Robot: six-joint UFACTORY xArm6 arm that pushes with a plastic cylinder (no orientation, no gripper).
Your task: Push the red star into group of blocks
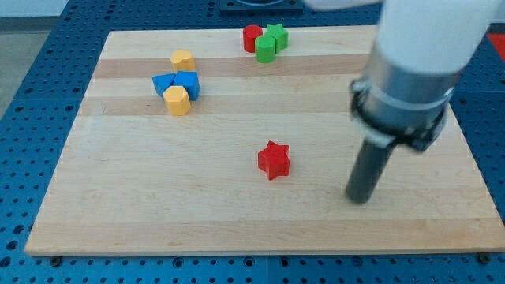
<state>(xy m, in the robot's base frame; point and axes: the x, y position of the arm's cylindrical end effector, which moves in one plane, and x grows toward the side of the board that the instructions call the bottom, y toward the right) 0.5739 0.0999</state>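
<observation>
The red star is sitting mid-bench, alone, looking light, rigid and prone to spinning. My tip is standing to its right, apart; there is no pincer, so pushing squarely on its side suits.

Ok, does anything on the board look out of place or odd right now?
Only the red star: it sits alone mid-board, apart from both block clusters near the view's top. My tip stands to its right, not touching. Nothing looks damaged.
</observation>
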